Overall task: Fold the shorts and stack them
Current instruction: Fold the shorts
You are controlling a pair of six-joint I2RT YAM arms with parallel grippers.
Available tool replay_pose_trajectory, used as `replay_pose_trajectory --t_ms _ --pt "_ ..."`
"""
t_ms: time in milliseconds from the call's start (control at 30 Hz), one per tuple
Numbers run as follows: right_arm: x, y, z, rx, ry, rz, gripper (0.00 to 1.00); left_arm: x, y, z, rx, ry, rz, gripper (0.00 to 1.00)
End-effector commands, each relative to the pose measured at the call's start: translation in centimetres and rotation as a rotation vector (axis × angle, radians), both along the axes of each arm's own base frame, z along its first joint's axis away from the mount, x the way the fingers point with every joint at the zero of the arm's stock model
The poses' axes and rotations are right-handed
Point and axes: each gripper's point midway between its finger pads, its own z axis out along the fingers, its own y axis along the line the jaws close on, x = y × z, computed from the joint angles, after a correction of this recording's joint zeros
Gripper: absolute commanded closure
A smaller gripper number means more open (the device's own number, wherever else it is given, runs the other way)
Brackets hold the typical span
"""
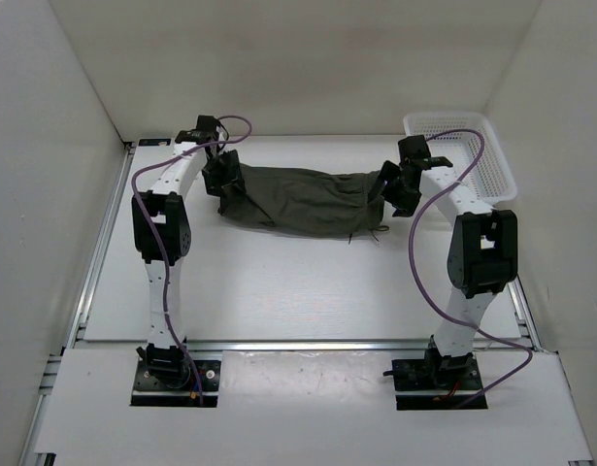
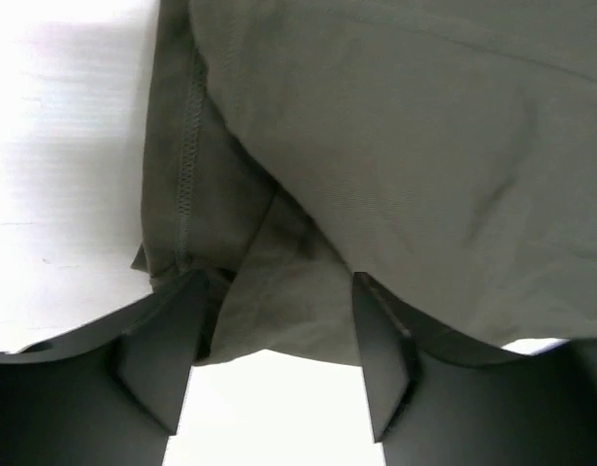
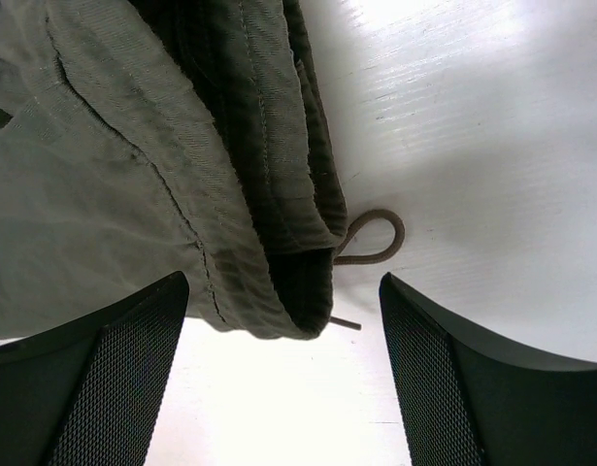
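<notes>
The dark olive-green shorts point(image 1: 298, 199) lie folded in a long band across the far middle of the table. My left gripper point(image 1: 223, 180) hangs over their left end. In the left wrist view the left gripper point(image 2: 279, 282) is open, and a hemmed corner of the shorts point(image 2: 376, 146) lies between its fingertips without being pinched. At the right end, my right gripper point(image 1: 395, 184) stands open too. The right wrist view has the right gripper point(image 3: 281, 282) straddling the ribbed waistband point(image 3: 279, 194), with a loop of drawstring point(image 3: 376, 238) resting on the table beside it.
A white mesh basket point(image 1: 463, 155) stands at the far right corner, just behind the right arm. White walls enclose the table point(image 1: 279, 282) at the back and both sides. Purple cables loop off both arms.
</notes>
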Motion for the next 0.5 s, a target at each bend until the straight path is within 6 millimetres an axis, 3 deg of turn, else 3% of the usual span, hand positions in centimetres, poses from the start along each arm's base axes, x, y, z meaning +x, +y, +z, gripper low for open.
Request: replay_pose_trajectory --t_ms 0,133,167,233,333,467 --pt "0.3 -0.2 2.2 0.001 -0.061 0.012 0.17 -0.6 0.2 -0.7 -0.006 0.022 -0.032 0.30" --pt "0.5 0.0 2.6 0.010 -0.069 0.017 0.17 -1.3 0.4 -2.1 0.007 0.060 -0.029 0.40" --pt "0.5 0.0 2.6 0.010 -0.069 0.017 0.17 -1.3 0.4 -2.1 0.007 0.060 -0.029 0.46" --pt "0.5 0.0 2.6 0.010 -0.069 0.017 0.17 -1.6 0.5 -2.4 0.008 0.070 -0.029 0.71" --pt "0.5 0.0 2.6 0.010 -0.069 0.017 0.17 -1.7 0.6 -1.4 0.014 0.051 -0.025 0.89" --pt "0.3 0.0 2.5 0.009 -0.060 0.017 0.17 -2.4 0.9 -0.3 0.026 0.038 -0.030 0.89"
